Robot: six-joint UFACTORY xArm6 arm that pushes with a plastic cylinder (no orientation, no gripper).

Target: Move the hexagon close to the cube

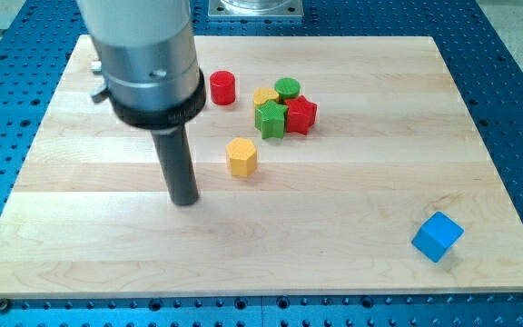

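A yellow hexagon [241, 157] lies near the middle of the wooden board [80, 236]. A blue cube [437, 237] sits far off at the view's lower right, near the board's bottom edge. My tip [185, 201] rests on the board to the left of the hexagon and slightly below it, about a block's width apart, not touching. The rod hangs from a large grey cylinder that covers the board's upper left.
A cluster stands above and right of the hexagon: a yellow block [265, 96], a green cylinder [287, 89], a green star-shaped block [271, 118] and a red star-shaped block [300, 114]; a red cylinder stands apart, above and slightly left of the hexagon. A blue perforated table surrounds the board.
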